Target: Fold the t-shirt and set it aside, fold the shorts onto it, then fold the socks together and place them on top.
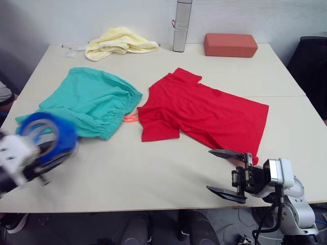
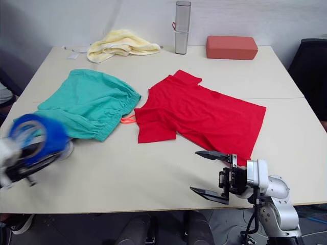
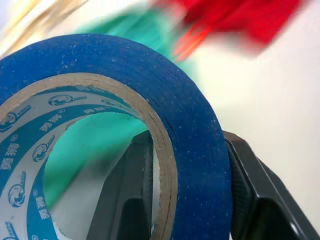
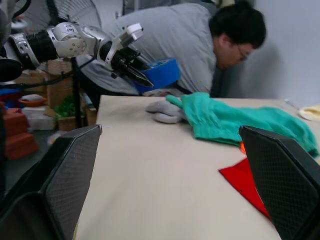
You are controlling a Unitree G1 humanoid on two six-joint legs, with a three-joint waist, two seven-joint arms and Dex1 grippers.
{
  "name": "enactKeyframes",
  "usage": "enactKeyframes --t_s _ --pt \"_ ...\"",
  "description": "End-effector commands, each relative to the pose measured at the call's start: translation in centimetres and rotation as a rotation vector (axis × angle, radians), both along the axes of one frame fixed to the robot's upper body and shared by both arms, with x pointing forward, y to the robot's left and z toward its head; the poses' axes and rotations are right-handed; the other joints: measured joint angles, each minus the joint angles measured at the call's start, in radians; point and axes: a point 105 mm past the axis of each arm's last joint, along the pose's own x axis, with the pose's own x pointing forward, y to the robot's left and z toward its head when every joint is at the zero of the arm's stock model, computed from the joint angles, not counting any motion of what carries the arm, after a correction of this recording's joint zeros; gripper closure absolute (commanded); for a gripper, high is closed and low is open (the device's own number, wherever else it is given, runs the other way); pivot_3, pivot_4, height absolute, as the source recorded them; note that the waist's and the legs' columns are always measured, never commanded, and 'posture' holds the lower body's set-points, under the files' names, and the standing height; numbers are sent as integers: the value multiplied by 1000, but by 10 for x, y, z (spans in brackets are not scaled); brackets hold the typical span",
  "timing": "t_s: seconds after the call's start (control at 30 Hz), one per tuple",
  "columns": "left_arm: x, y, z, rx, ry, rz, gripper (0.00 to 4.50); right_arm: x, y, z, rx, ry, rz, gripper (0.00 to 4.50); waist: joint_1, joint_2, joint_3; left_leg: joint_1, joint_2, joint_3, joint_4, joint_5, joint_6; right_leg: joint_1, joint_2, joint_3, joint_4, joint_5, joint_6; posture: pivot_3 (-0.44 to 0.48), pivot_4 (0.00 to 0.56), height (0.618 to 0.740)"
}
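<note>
My left gripper (image 1: 48, 148): clenched on a blue tape roll (image 1: 47, 137), near left
My right gripper (image 1: 225, 172): released, near right
T-shirt (image 1: 204, 109): flat, centre-right
Shorts (image 1: 92, 102): left of it
Socks (image 4: 165, 111): beside the shorts' near-left edge

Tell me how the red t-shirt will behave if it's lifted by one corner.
The t-shirt will probably sag and drape, since it lies flat and thin on the table with soft wrinkles. It looks light. Being spread wide, it will likely drag across the tabletop and bunch instead of rising whole.
</note>
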Motion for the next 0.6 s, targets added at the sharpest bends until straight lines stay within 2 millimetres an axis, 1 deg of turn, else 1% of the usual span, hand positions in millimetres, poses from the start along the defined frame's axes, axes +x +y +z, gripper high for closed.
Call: enactKeyframes --t_s 0.03,0.07,0.1,0.17,0.23,0.33,0.47,0.53,0.6 --pt "-28 49 1 -17 -35 293 3137 -5 8 7 17 -29 69 0 10 -1 0 0 0 0 0 -2 -1 0 0 0 0 0 0 0 150 740" --pt "-36 61 -9 -61 -4 361 3137 -6 10 7 13 -29 80 0 11 -1 -1 0 0 0 0 -4 0 0 0 0 -1 0 0 0 150 740" --pt "-41 66 -16 -100 16 387 3137 -6 12 6 11 -30 87 0 12 -1 -1 0 0 0 0 -4 1 0 0 0 -1 0 0 0 150 740" --pt "-41 72 -22 -118 22 413 3137 -5 14 7 13 -32 87 0 13 -2 -1 0 0 0 0 -5 2 0 -1 0 -1 0 0 0 150 740" --pt "-39 84 -38 -145 103 476 3137 -4 13 8 5 -38 84 0 14 -5 -3 -1 0 0 0 -5 2 0 -1 0 -1 0 0 0 150 740" --pt "-31 95 -46 -182 140 515 3137 -2 11 8 -3 -41 67 0 12 -7 -4 -1 0 0 0 -5 2 -1 -1 0 0 0 0 0 150 740" --pt "-14 103 -55 -185 190 497 3137 -1 9 7 -15 -38 48 0 6 -9 -5 -1 0 1 -2 -5 1 -3 -1 1 1 0 -1 0 150 740" --pt "-5 109 -57 -185 196 498 3137 0 8 7 -16 -39 36 0 5 -10 -6 -2 0 1 -2 -4 -1 -5 -1 1 1 0 -1 0 150 740" --pt "3 119 -56 -165 199 520 3137 2 8 8 -18 -42 21 0 5 -10 -6 -2 0 3 -3 -3 -3 -6 -1 3 2 0 -1 0 150 740"
